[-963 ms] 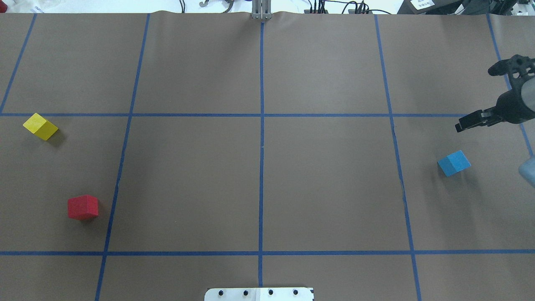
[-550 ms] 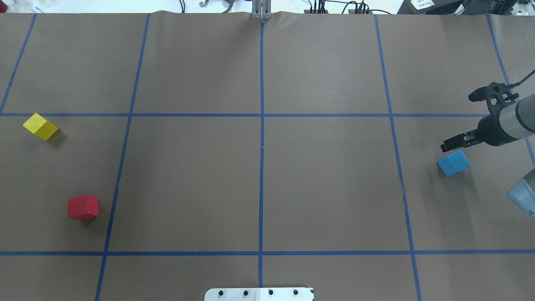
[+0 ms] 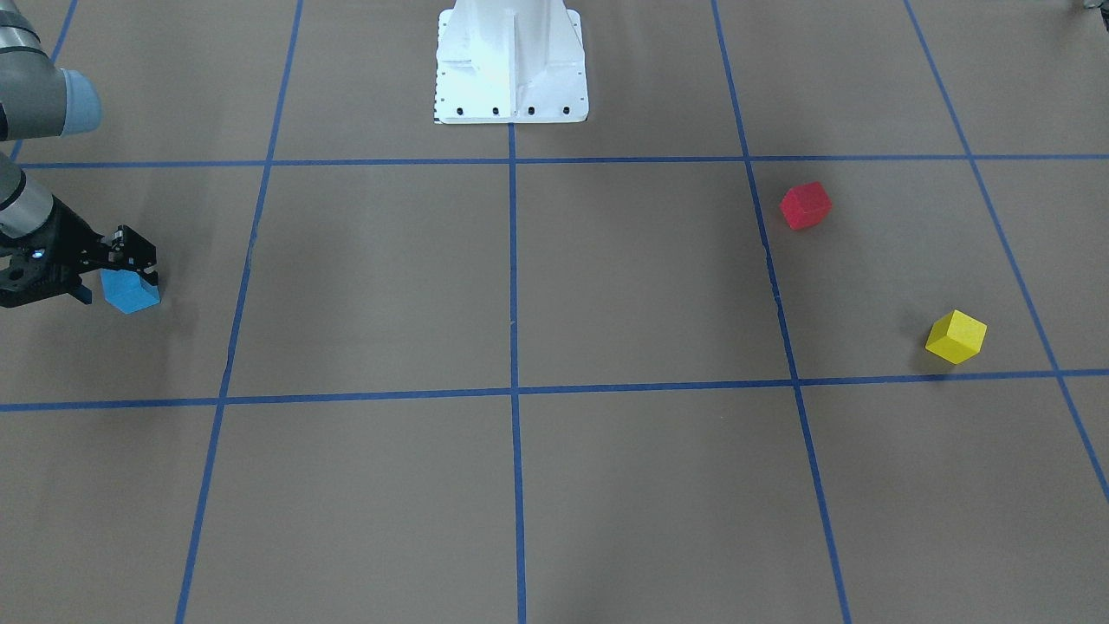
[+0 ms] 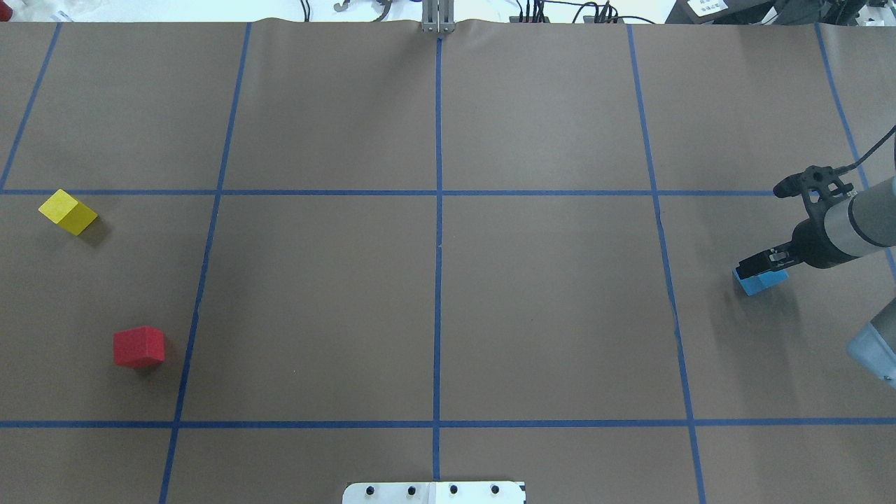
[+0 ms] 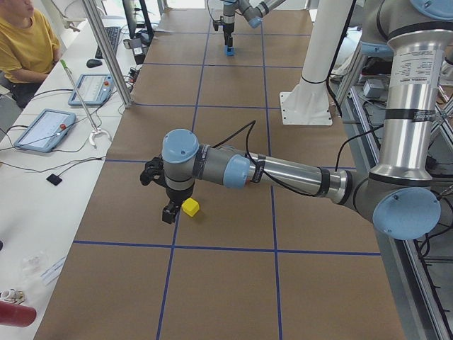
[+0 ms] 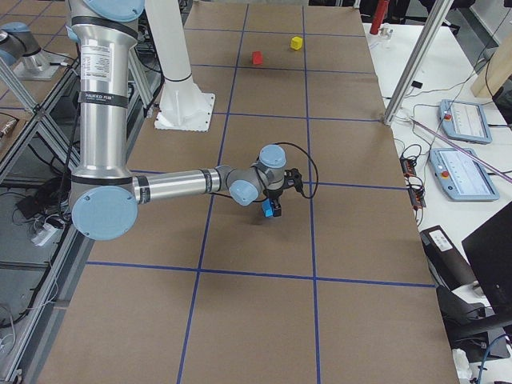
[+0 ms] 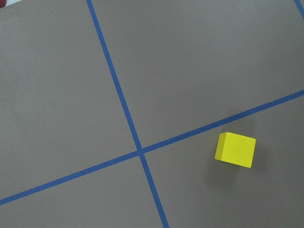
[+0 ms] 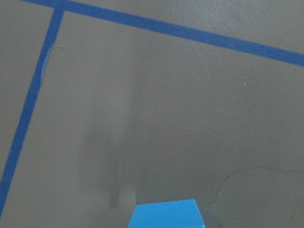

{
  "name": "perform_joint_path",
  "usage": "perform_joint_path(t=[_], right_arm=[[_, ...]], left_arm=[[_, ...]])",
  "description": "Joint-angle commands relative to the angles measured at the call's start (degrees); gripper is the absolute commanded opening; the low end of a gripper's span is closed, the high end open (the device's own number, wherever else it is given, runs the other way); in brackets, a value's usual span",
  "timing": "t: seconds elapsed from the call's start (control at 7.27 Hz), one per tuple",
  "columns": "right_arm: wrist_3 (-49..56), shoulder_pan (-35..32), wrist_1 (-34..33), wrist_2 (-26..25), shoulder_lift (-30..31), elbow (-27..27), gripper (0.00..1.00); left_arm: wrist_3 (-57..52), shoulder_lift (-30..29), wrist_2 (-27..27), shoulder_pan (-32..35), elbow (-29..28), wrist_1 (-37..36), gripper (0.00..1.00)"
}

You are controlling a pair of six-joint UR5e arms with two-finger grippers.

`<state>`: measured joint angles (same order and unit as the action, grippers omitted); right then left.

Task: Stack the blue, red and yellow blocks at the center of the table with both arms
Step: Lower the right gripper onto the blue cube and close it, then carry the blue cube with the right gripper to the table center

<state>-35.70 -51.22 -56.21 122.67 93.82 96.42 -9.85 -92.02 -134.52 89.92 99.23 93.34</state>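
The blue block (image 4: pixel 761 283) lies at the right of the table. My right gripper (image 4: pixel 759 264) is down over it. In the front-facing view the right gripper (image 3: pixel 115 284) is open, with a finger on either side of the blue block (image 3: pixel 130 296). The right wrist view shows the block's top (image 8: pixel 166 216) at its bottom edge. The red block (image 4: pixel 139 346) and the yellow block (image 4: pixel 68 212) lie apart at the left. My left gripper (image 5: pixel 170 212) shows only in the exterior left view, above the yellow block (image 5: pixel 190 207); I cannot tell whether it is open or shut.
Blue tape lines divide the brown table; two cross near its middle (image 4: pixel 438 192). The white robot base (image 3: pixel 511 61) stands at the robot's edge. An operator (image 5: pixel 25 42) and tablets (image 5: pixel 42 129) are at the side bench.
My right gripper has moved in from the far right edge and come down onto the blue block. The blocks have not moved.
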Motion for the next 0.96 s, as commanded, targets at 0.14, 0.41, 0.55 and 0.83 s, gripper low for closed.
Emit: perform_joint_path(t=[0.14, 0.41, 0.55, 0.83], right_arm=[[0.1, 1.21, -0.83, -0.68, -0.21, 0.52, 0.0], [0.01, 0.95, -8.5, -0.06, -7.45, 0.87, 0.0], [-0.51, 1.04, -17.87, -0.5, -15.69, 0.44, 0.0], [-4.95, 2.95, -28.39, -0.68, -27.67, -0.44, 0.0]], left_arm=[[0.0, 0.09, -0.04, 0.0, 0.0, 0.0, 1.0], [0.0, 0.09, -1.7, 0.0, -0.26, 0.0, 1.0], [0.0, 0.18, -1.71, 0.0, -0.53, 0.0, 1.0], [0.09, 0.09, -1.71, 0.0, -0.7, 0.0, 1.0]])
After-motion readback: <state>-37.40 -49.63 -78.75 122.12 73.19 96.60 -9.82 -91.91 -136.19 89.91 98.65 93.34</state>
